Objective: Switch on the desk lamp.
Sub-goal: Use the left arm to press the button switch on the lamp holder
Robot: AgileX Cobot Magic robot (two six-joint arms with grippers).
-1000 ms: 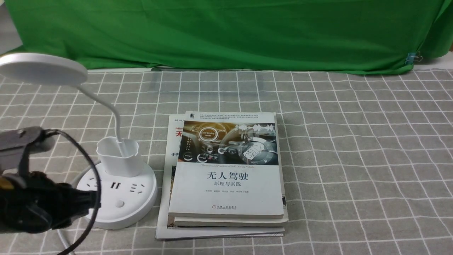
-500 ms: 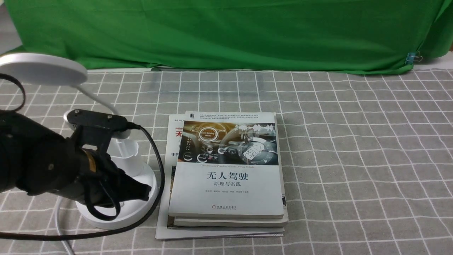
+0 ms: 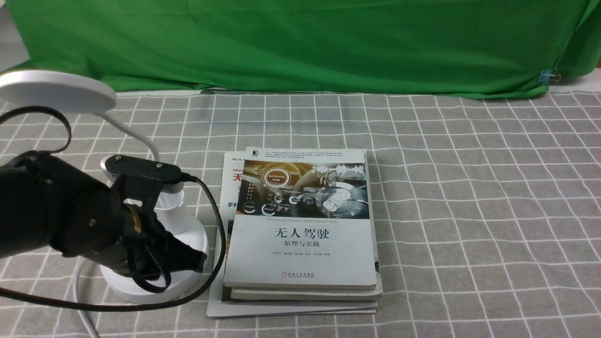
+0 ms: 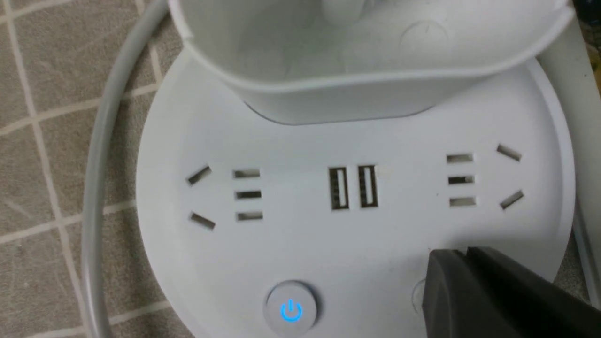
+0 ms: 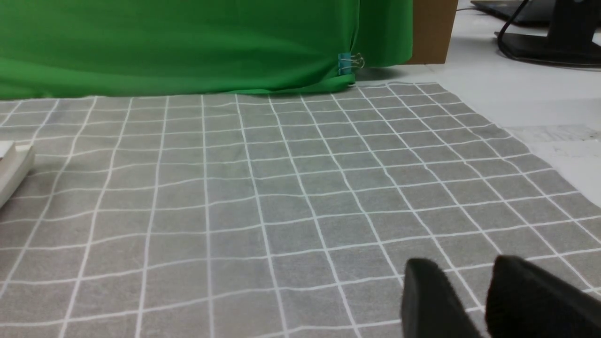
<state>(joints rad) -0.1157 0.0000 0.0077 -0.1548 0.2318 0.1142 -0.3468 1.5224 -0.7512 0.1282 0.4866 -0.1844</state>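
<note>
The white desk lamp stands at the near left, its disc head point(image 3: 56, 91) raised on a thin bent neck and showing no glow. My left arm hides most of its cup point(image 3: 171, 202) and round base point(image 3: 197, 237). My left gripper point(image 3: 190, 258) is shut, its tips down on the base near its front right. In the left wrist view the base point(image 4: 281, 253) shows sockets, two USB ports and a blue-lit power button point(image 4: 291, 310). The shut left gripper point(image 4: 462, 256) covers a second round button beside it. My right gripper point(image 5: 465, 277) hangs open and empty over bare cloth.
A stack of books point(image 3: 305, 244) lies just right of the lamp base. The lamp's white cord point(image 4: 101, 155) curves round the base's left side. My arm's black cable point(image 3: 213, 253) loops between base and books. A green backdrop point(image 3: 300, 42) closes the far edge.
My left arm has swung in from the left edge over the lamp base. In the last half second it shifted slightly right and lower. The books and lamp have not moved.
</note>
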